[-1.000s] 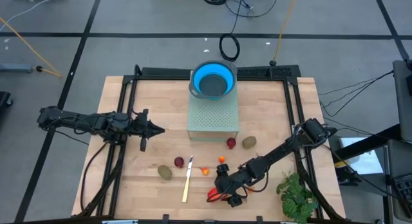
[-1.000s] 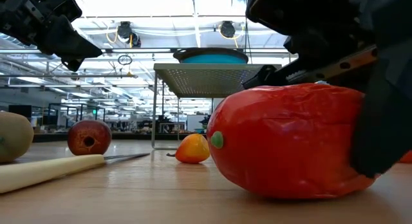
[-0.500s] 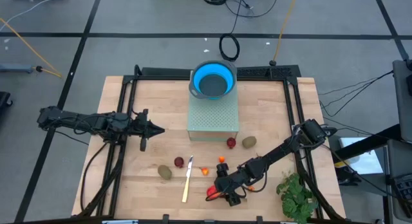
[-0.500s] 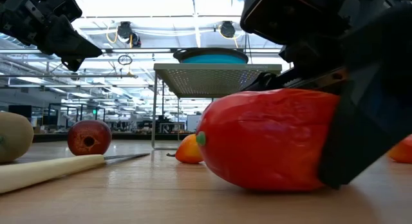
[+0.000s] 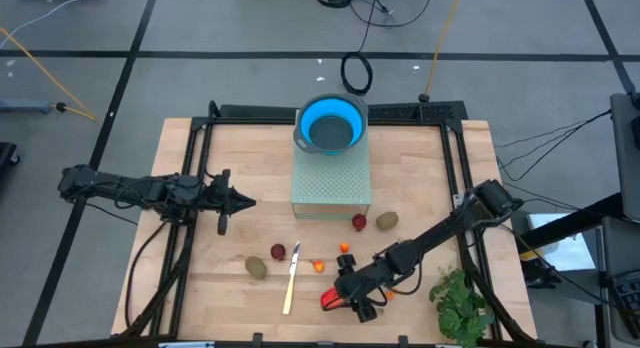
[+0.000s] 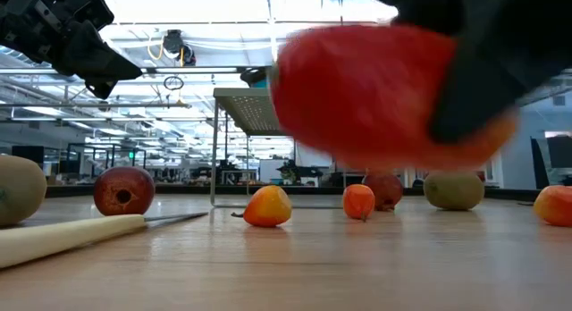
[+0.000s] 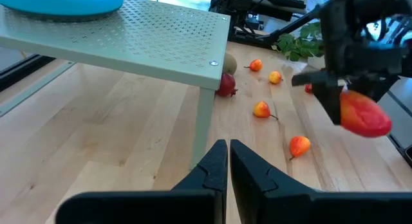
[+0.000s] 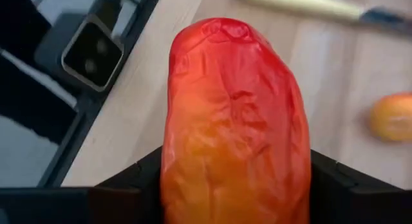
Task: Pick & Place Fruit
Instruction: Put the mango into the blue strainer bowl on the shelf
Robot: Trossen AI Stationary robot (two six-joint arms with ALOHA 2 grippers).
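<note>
Right hand (image 5: 345,296) grips red-orange fruit (image 8: 235,121), off table (image 5: 230,203).

My low view smeared by the lifted red-orange oblong (image 6: 375,96), its right end lost behind the dark right gripper (image 6: 500,70), green stand (image 6: 246,110) partly hidden behind it, oblong's lower end cut off in my right wrist view, knife (image 8: 322,8) blurred there.

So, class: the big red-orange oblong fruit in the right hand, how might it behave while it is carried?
The red-orange oblong fruit probably stays stiff: lifted off the table in the right hand, it keeps its shape. Its glossy, wrinkled skin may be slippery. Rounded and oblong, it would likely roll if set down.
</note>
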